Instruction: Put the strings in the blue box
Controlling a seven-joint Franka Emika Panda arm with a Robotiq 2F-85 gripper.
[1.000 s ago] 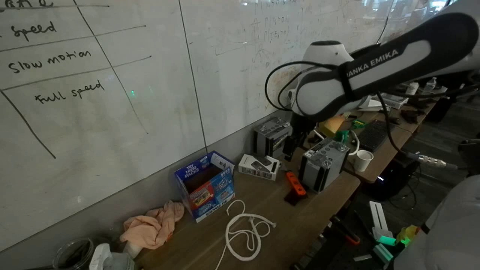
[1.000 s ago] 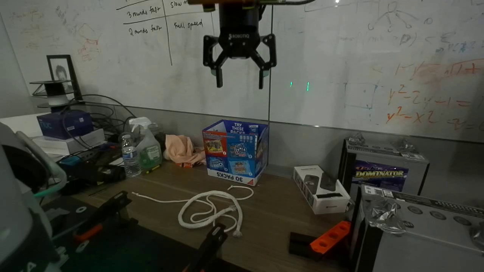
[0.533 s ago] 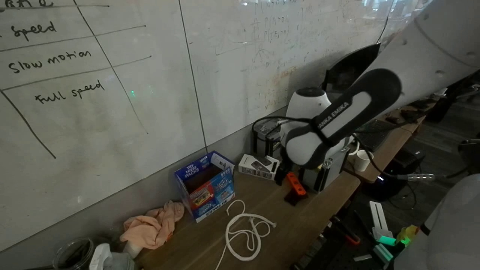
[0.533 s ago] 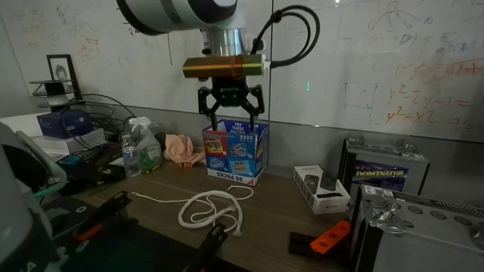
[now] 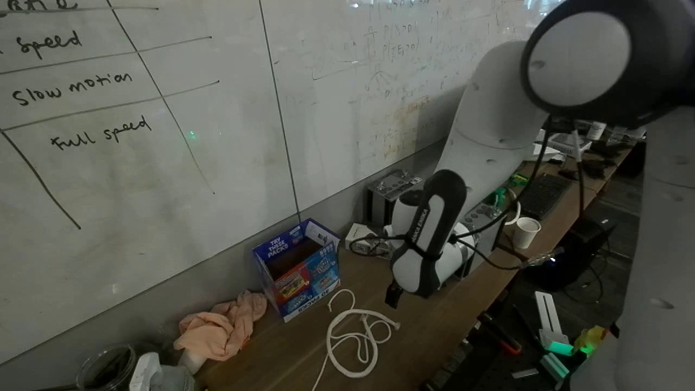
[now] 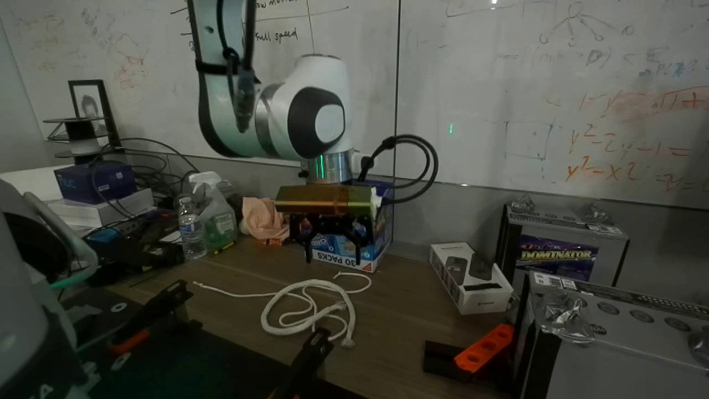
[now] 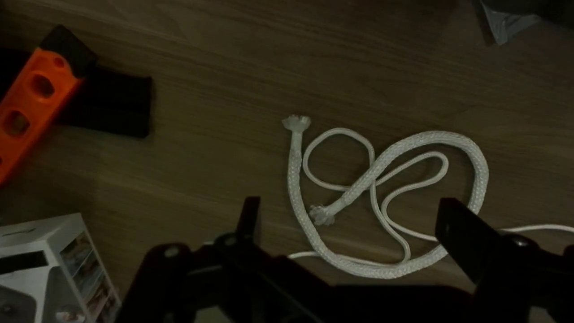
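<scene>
Strings [image 7: 368, 176] loosely coiled on table [image 6: 401, 310]

The off-white arm [image 5: 488, 103] is bearing a round, pale, black-rimmed joint cap [image 5: 578, 60] toward two o'clock in an exterior view. "EMIKA" lettering [image 5: 420, 224] is running in white along a black panel [image 5: 457, 183]. In an exterior view, a silvery collar [image 6: 335, 168] is gleaming above a bronze-and-olive bar [image 6: 327, 200], and black cables [image 6: 435, 162] are looping out toward three o'clock. The jaws are looking matte black, dotted with small round fastener heads [image 7: 171, 251].
</scene>
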